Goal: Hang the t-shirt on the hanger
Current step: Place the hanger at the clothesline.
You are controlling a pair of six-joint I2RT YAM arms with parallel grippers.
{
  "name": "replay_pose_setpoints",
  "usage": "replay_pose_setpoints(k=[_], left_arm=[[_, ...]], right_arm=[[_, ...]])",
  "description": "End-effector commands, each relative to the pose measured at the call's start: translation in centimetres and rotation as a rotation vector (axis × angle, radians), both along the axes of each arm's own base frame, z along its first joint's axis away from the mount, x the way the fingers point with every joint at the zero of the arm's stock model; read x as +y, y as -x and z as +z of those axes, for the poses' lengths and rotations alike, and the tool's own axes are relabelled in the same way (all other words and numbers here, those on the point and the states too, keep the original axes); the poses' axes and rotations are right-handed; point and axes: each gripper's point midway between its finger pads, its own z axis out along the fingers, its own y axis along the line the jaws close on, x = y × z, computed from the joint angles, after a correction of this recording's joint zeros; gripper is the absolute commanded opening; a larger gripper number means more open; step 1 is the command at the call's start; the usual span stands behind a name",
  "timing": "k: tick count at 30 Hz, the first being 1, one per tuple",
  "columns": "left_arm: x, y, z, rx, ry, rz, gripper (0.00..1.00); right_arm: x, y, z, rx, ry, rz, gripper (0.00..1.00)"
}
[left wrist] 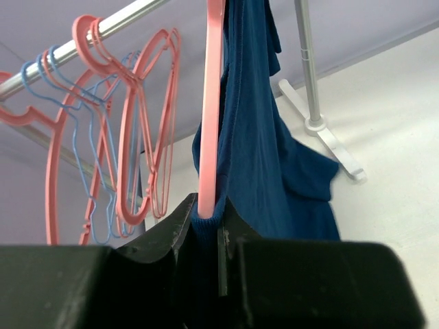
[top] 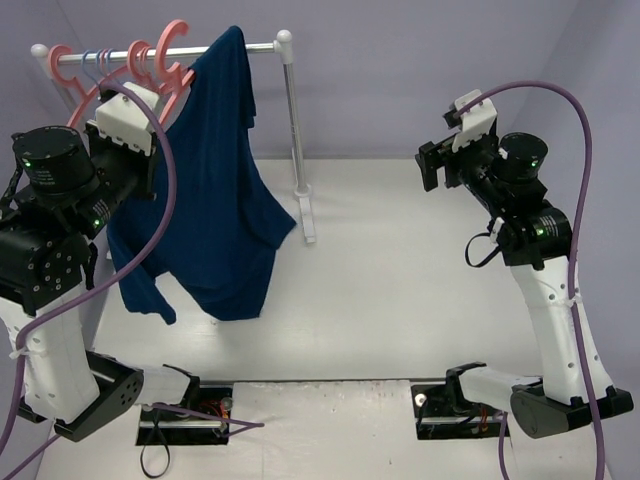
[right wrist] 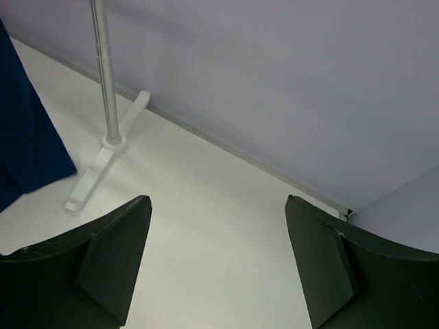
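The dark navy t-shirt [top: 215, 200] hangs in front of the rack, its top up at rail height and its hem just above the table. It is draped on a salmon-pink hanger [top: 168, 42] whose hook stands by the rail. My left gripper [top: 160, 105] is largely hidden behind its camera and the cloth. In the left wrist view the left gripper [left wrist: 206, 212] is shut on the hanger [left wrist: 209, 137] together with a fold of the t-shirt [left wrist: 274, 157]. My right gripper [top: 432, 165] is open and empty, high at the right; the right wrist view shows its jaws [right wrist: 218, 200] wide apart.
The white rack has a rail [top: 265, 46], a post [top: 295, 130] and a foot [top: 306, 210] on the table. Other pink hangers [top: 75, 75] and thin light-blue hangers [top: 97, 58] hang at the rail's left end, close to my left gripper.
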Motion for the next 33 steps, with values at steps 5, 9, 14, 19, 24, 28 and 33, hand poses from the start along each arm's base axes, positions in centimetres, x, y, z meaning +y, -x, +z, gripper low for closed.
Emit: replay_pose_setpoints(k=[5, 9, 14, 19, 24, 28, 33], left_arm=[[-1.2, -1.8, -0.2, -0.014, 0.085, -0.003, 0.00], [-2.4, -4.6, -4.1, 0.095, 0.089, 0.016, 0.00], [-3.8, -8.3, -7.7, 0.134, 0.130, 0.036, 0.00], [-3.9, -13.0, -9.0, 0.131, 0.195, 0.097, 0.00], [-2.3, -18.1, -6.6, 0.046, 0.291, 0.165, 0.00], [-1.4, -20.5, -4.1, -0.015, 0.328, 0.168, 0.00], [-2.3, -21.7, -2.9, -0.048, 0.324, 0.109, 0.00]], right_arm=[[0.5, 0.8, 1.9, -0.087, -0.047, 0.033, 0.76], [0.7, 0.8, 1.2, -0.069, -0.055, 0.038, 0.76], [1.0, 1.0, 0.0, -0.043, -0.065, 0.054, 0.76], [1.4, 1.1, -0.9, -0.020, -0.075, 0.071, 0.77], [1.5, 1.5, -1.2, -0.013, -0.086, 0.079, 0.77], [1.3, 2.3, -1.1, -0.018, -0.093, 0.078, 0.77], [0.9, 3.1, -1.7, -0.019, -0.092, 0.068, 0.77]])
